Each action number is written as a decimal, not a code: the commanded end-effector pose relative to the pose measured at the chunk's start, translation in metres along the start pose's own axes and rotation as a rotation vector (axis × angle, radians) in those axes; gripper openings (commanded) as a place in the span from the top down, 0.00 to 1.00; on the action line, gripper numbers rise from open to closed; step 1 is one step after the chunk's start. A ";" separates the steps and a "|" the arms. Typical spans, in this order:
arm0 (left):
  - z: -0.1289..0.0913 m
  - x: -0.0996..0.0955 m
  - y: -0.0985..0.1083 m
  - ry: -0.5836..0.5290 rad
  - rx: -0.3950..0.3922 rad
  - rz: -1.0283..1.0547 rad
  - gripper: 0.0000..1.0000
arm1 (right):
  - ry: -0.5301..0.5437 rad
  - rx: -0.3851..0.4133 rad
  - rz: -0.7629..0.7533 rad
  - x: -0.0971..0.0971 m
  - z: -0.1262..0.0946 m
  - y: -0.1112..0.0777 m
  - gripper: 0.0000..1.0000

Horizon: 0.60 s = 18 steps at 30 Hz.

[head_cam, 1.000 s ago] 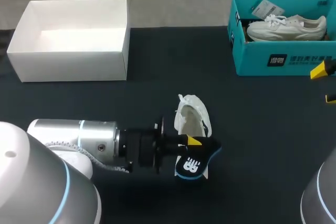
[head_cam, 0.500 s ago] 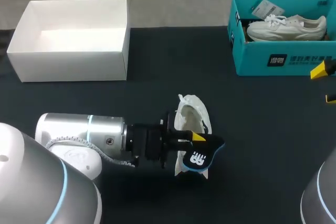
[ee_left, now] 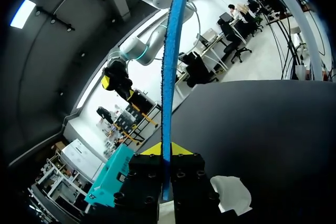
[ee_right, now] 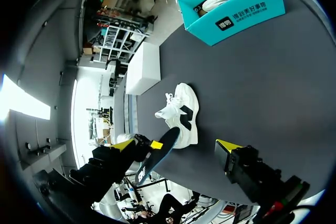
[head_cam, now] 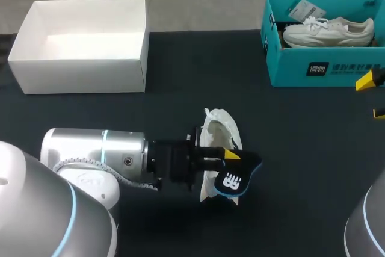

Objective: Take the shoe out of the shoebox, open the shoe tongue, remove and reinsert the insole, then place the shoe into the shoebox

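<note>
You have the shoe (head_cam: 218, 132) out and its insole (head_cam: 233, 180) removed, pinched in your left gripper (head_cam: 227, 158). Reinserting and boxing remain. Your right gripper (head_cam: 373, 96) waits spread, empty.

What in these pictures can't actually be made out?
- Head view: the left tool and the blue insole it pinches cover the heel end of the white shoe, so its inside is hidden.
- Head view: the right tool is cut off by the edge; only its yellow tips show.
- Left wrist view: the insole shows edge-on only, its face unseen.
- Head view: the teal shoebox wall hides the second shoe's lower part.
</note>
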<state>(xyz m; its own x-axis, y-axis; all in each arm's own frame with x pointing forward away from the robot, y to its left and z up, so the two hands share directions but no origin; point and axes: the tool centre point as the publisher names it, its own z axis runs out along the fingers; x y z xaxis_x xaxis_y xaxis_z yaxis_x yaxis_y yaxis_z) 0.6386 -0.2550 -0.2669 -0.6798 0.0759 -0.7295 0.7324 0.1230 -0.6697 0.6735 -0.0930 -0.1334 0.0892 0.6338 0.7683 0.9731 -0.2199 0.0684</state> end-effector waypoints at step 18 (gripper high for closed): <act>-0.088 0.020 -0.008 0.046 -0.113 0.000 1.00 | -0.001 -0.003 0.001 0.000 0.001 -0.002 0.00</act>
<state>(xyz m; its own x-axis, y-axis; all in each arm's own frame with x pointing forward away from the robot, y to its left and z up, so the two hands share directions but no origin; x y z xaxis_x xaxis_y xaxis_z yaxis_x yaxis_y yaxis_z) 0.6186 -0.1886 -0.2687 -0.6806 0.1102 -0.7243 0.7255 0.2391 -0.6453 0.6734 -0.0930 -0.1335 0.0892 0.6337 0.7684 0.9730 -0.2202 0.0687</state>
